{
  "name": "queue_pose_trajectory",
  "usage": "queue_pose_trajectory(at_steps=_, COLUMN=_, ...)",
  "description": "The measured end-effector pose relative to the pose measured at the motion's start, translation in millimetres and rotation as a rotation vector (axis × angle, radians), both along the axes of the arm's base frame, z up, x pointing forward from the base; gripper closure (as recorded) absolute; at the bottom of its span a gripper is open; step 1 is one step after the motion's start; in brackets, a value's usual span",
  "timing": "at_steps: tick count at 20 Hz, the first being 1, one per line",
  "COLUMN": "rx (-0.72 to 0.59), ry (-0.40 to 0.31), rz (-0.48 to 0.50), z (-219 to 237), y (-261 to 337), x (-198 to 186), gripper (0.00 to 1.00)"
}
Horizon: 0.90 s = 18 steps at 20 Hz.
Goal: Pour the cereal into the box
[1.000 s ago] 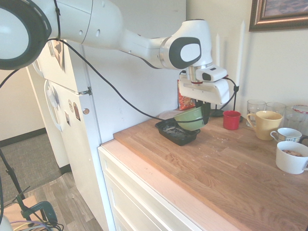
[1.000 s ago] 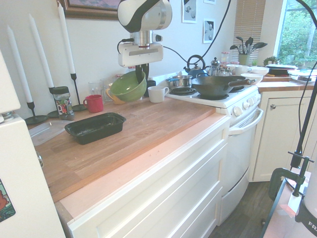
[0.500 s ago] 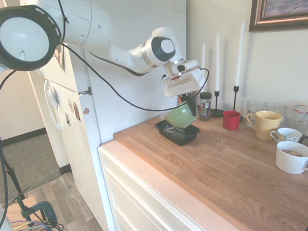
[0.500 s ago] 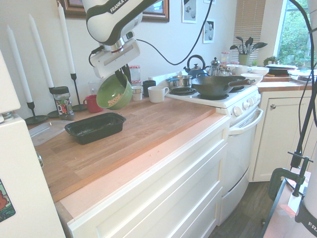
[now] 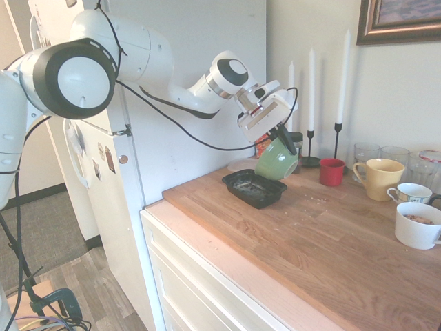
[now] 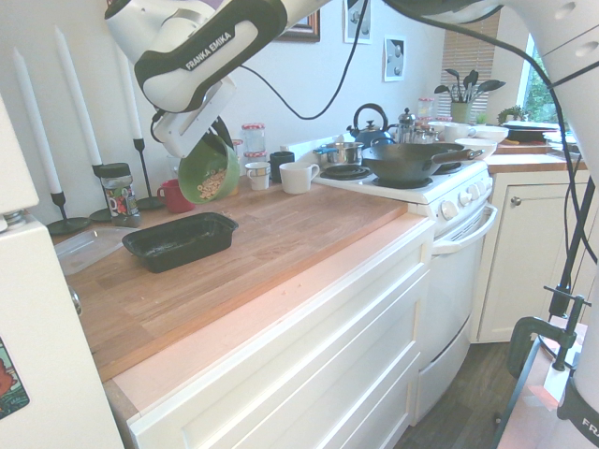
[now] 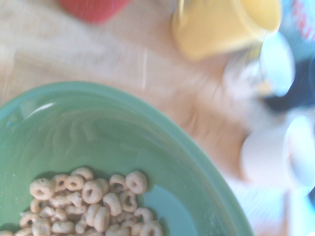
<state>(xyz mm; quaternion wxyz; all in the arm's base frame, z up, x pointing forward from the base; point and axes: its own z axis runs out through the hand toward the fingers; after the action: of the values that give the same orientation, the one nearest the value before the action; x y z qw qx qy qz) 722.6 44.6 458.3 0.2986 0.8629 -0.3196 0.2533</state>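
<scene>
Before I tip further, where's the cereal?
In the second exterior view, the cereal is inside the tilted green bowl, held above the countertop behind the black tray.

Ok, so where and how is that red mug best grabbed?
Probably by the rim of the red mug, from straight above, one finger inside and one outside. It stands upright with its mouth open to the top, and its neighbours, the yellow mug and the candle holders, stand beside it, so coming down looks easier than from the side.
</scene>
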Motion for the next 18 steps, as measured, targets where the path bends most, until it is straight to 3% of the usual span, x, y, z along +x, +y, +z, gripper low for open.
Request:
queue_pose_trajectory(at_steps=9, rx=-0.253, ry=-0.051, rz=0.126, z=-6.9, y=49.6, x=5.8, gripper=1.00)
queue_pose_trajectory(at_steps=18, rx=-0.400, ry=-0.088, rz=0.206, z=-25.7, y=67.9, x=1.7, gripper=1.00)
